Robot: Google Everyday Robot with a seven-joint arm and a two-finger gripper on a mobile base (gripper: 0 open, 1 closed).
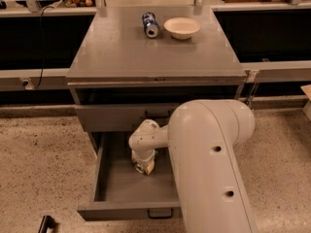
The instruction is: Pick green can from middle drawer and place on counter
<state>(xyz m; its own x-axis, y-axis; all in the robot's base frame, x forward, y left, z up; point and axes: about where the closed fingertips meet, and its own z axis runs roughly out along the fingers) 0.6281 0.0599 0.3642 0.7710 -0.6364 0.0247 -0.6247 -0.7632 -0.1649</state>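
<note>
The middle drawer [119, 186] is pulled out wide below the counter [121, 52]. My gripper [144, 167] reaches down into the drawer, near its middle, at the end of my big white arm [209, 154]. A small dark thing with a silver end, which looks like the green can [140, 168], shows right under the gripper on the drawer floor. Most of it is hidden by my wrist.
A blue-and-white can [150, 24] lies on its side next to a white bowl [181, 27] at the back of the counter. The shallower grey front [114, 116] above the drawer is nearly closed. A small black object [46, 224] lies on the speckled floor at the bottom left.
</note>
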